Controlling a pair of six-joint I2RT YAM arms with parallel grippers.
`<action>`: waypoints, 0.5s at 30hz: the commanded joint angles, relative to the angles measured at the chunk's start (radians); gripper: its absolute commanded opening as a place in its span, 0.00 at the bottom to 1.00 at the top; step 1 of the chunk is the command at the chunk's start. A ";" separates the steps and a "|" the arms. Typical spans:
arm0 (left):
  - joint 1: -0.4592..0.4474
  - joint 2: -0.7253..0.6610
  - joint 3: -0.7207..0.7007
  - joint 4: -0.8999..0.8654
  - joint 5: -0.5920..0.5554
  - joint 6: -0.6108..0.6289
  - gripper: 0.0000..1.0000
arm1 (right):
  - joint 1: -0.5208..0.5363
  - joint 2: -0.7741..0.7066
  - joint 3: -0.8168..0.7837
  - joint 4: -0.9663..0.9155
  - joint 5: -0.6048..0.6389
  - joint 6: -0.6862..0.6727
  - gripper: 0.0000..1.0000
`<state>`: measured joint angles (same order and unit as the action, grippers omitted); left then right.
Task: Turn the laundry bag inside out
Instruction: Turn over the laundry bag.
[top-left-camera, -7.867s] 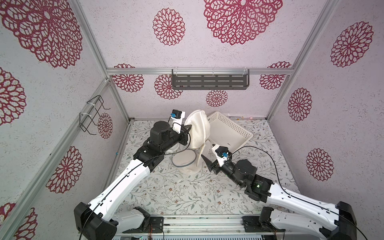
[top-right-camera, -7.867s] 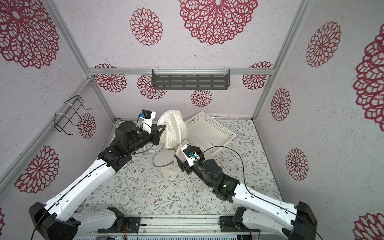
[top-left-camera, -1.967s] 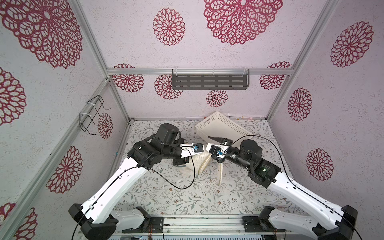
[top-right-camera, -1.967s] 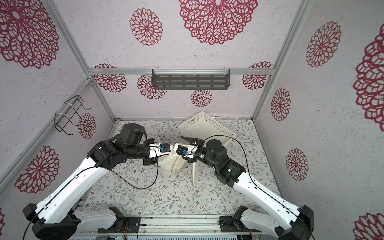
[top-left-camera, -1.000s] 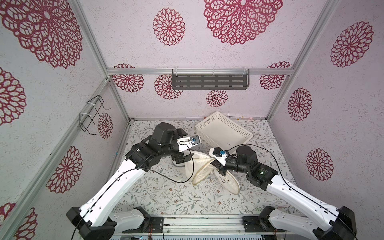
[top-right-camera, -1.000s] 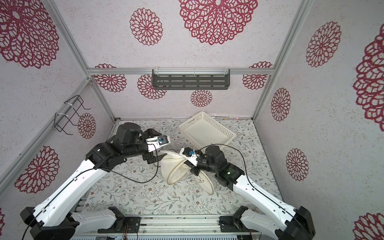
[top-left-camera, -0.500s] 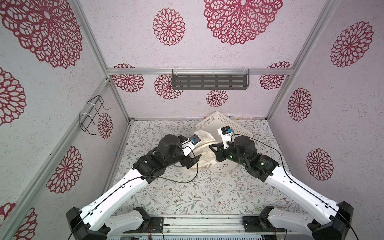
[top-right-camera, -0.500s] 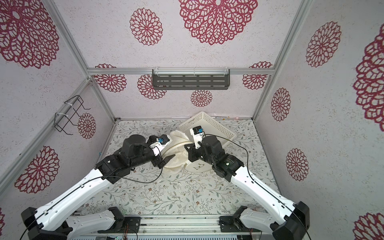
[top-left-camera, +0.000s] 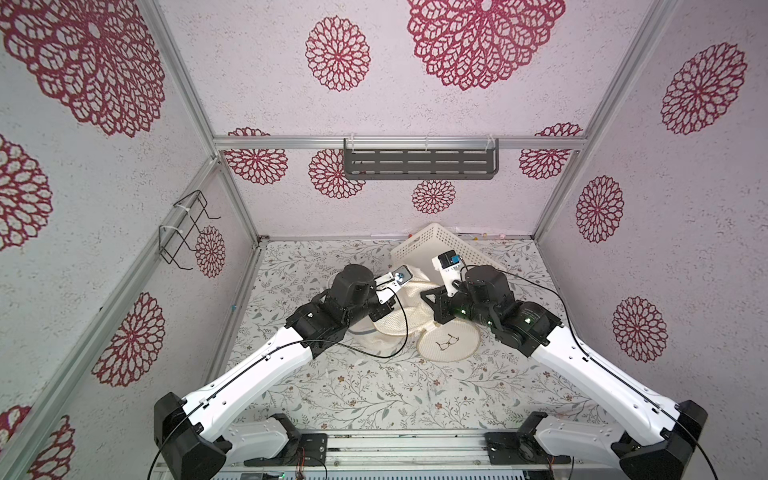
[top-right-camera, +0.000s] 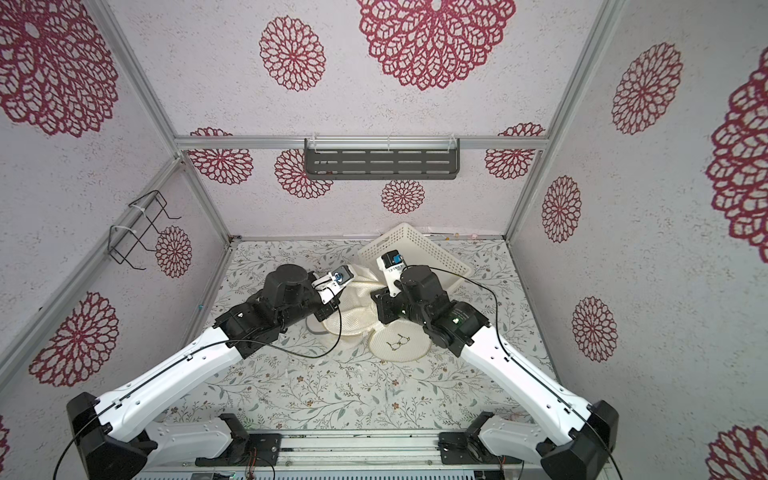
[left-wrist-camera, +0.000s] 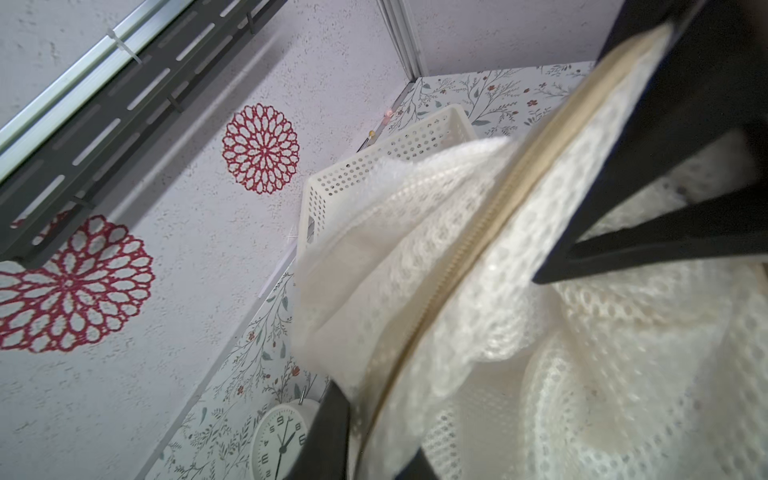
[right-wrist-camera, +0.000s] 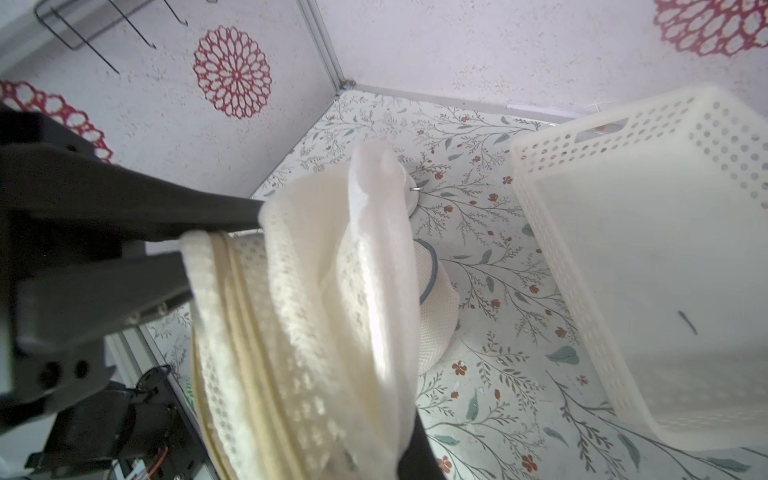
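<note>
While both arms converge on the bag mid-table, the black wire rack (top-left-camera: 183, 232) hangs zip-tied on the left wall frame, well clear of them. Left gripper (left-wrist-camera: 434, 334) is tucked under its own wrist in both top views. Its wrist view shows the jaws clamped across a fold of the cream mesh laundry bag (top-left-camera: 449, 357), with the beige zipper strip (left-wrist-camera: 469, 245) running between the two black fingers (left-wrist-camera: 706, 62). White round alarm clock (left-wrist-camera: 278, 440) sits on the floral-print table cover (top-left-camera: 353, 386) just beyond that fold; the top views hide it.

Bag hangs over centre table between the two wrists. Bunched mesh is heaped toward the left arm. One flat round panel with a small eyeglasses motif (top-left-camera: 447, 343) hangs above the cover in front of the right arm's wrist.

Right gripper (right-wrist-camera: 332, 332) is closed on the bag too, pinching a stack of mesh and zipper edge held up off the table. White perforated plastic basket (top-left-camera: 440, 241) sits tilted behind the right wrist, near the back wall; touching the mesh or just beside it, can't tell. Dark grey slotted shelf (top-left-camera: 419, 164) hangs from the back rail above.
</note>
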<state>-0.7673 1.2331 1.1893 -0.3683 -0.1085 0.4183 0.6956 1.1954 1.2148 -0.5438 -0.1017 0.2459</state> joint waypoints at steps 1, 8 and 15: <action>-0.004 -0.058 0.062 0.026 0.094 0.044 0.08 | -0.005 0.040 0.061 -0.103 -0.016 -0.134 0.00; 0.045 -0.003 0.198 0.006 0.226 -0.108 0.08 | 0.078 0.108 0.109 -0.206 -0.122 -0.384 0.00; 0.177 0.100 0.256 -0.043 0.318 -0.275 0.28 | 0.099 -0.022 0.026 -0.103 -0.244 -0.599 0.00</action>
<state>-0.6350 1.3033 1.4166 -0.4458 0.1486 0.2554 0.7837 1.2308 1.2598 -0.6369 -0.2462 -0.1875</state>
